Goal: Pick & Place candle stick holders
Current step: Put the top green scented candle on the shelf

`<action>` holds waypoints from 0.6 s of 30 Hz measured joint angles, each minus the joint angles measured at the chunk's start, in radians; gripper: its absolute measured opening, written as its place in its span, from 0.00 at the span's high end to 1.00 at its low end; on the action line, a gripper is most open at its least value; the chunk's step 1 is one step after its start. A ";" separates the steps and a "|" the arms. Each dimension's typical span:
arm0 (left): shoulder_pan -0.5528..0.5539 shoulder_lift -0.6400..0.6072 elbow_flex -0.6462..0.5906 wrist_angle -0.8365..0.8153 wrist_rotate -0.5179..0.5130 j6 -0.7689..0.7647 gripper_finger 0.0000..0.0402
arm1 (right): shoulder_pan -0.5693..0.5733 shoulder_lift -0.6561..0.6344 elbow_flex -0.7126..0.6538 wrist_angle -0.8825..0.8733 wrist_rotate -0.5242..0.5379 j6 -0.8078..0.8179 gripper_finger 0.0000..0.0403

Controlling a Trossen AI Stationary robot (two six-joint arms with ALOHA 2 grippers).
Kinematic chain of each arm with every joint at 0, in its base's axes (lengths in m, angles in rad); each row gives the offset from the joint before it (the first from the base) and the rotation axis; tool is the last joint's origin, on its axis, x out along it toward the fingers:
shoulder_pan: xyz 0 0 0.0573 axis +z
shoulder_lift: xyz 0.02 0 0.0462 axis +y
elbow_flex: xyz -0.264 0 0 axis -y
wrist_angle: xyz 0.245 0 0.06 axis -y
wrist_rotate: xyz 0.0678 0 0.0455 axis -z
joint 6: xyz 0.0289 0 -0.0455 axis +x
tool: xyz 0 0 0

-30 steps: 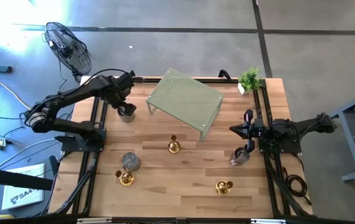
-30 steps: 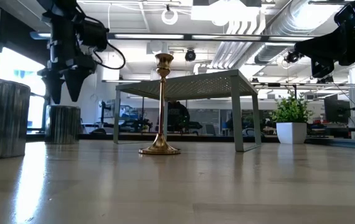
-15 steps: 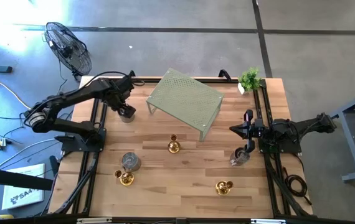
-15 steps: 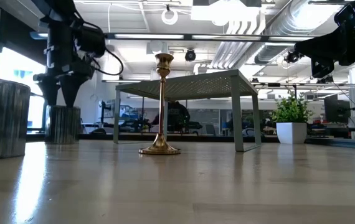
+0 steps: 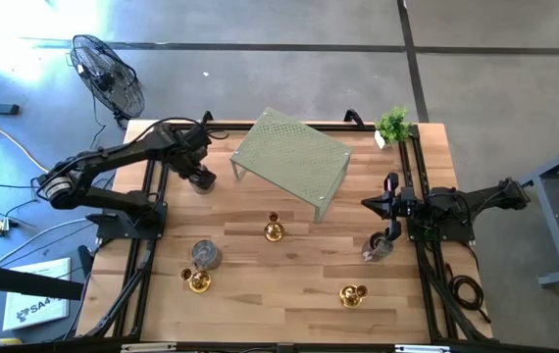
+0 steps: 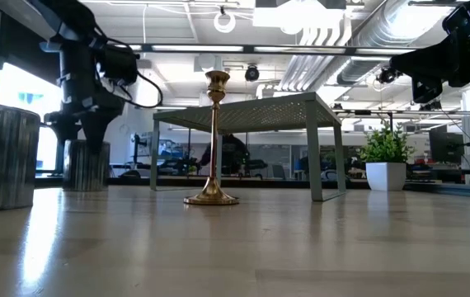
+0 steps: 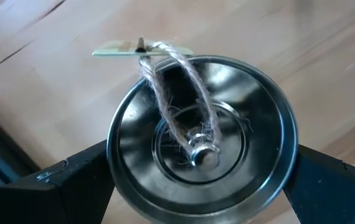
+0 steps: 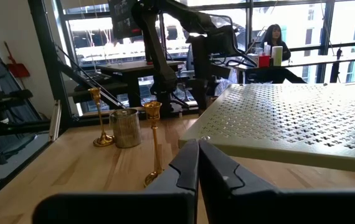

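Two grippers | left gripper [image 7: 196,186] spread wide astride squat grey-silver metal cup holder [image 7: 200,138], grip unclear | right gripper [image 8: 197,163] closed, empty

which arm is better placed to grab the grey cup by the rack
Left. Its open hand already straddles the grey cup beside the green rack. The right hand is shut, at the table's far side.

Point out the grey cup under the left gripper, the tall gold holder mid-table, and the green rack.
grey cup [image 7: 202,134]: left wrist view, inner bowl.
tall gold holder [image 6: 213,132]: low view, stem.
green rack [image 5: 289,155]: high view, perforated top.
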 joint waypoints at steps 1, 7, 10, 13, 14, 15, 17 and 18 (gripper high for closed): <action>0.000 0.000 -0.004 0.011 -0.001 0.000 0.03 | 0.000 0.000 0.000 0.000 0.000 0.000 0.99; 0.000 0.000 -0.040 0.073 -0.019 0.000 0.03 | 0.000 0.000 0.000 0.000 0.000 0.000 0.99; 0.000 0.000 -0.054 0.103 -0.021 0.000 0.03 | 0.000 0.000 0.000 0.000 0.000 0.000 1.00; 0.000 0.000 -0.064 0.125 -0.023 0.000 0.03 | 0.000 0.000 0.000 0.000 0.000 0.000 1.00; 0.000 0.000 -0.068 0.129 -0.023 0.000 0.03 | 0.000 0.000 0.000 0.000 0.000 0.000 0.99; 0.000 0.000 -0.072 0.128 -0.023 0.000 0.03 | 0.000 0.000 0.000 0.000 0.000 0.000 0.99; 0.000 0.000 -0.083 0.121 -0.023 -0.001 0.04 | 0.000 0.000 0.000 0.000 0.000 0.000 0.99; -0.001 0.000 -0.088 0.122 -0.023 -0.005 0.04 | 0.000 0.000 0.000 0.000 0.000 0.000 0.99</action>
